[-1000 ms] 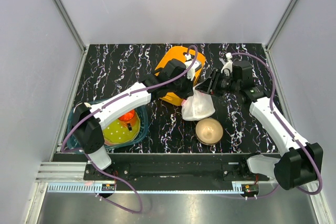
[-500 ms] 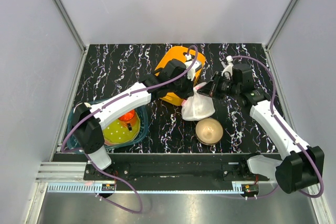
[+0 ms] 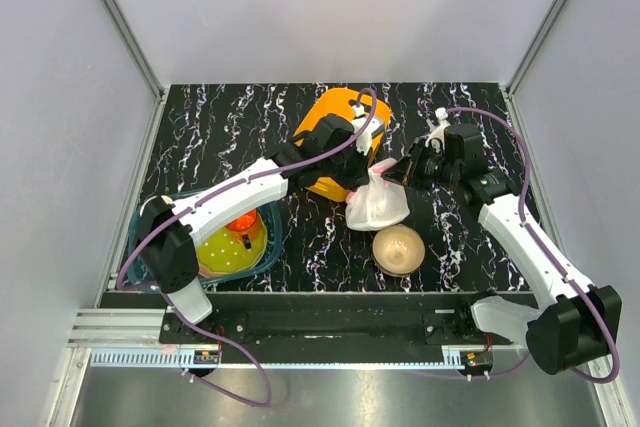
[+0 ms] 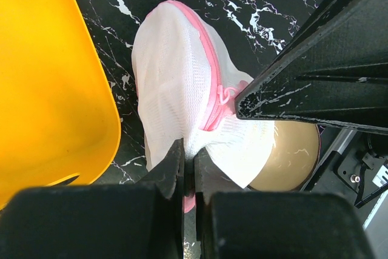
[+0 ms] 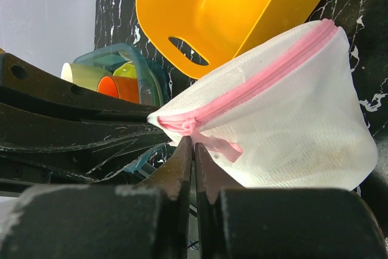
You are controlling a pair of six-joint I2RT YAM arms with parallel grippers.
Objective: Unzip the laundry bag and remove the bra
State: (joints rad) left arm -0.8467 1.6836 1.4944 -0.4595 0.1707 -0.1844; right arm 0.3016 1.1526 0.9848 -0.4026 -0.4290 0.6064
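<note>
Bag (image 3: pixel 378 205): white mesh, pink zip (image 5: pixel 267 76) closed. It is held up off the counter (image 3: pixel 220 127) just beside the basket (image 3: pixel 330 137), on its near right, between basket and bowl (image 3: pixel 398 248).
Overhead view: both arms meet at the bag's basket-side end, and the grips are hidden there.
Left wrist view: left jaws together, pinching the bag's pink-trimmed edge.
Right wrist view: right jaws together, clamped on the pink pull (image 5: pixel 213 144).
Tub (image 3: pixel 262 247) of cups: left of the basket, partly cut off in the right wrist view.
Bra: not discernible through the mesh, faint tan tinge only.
</note>
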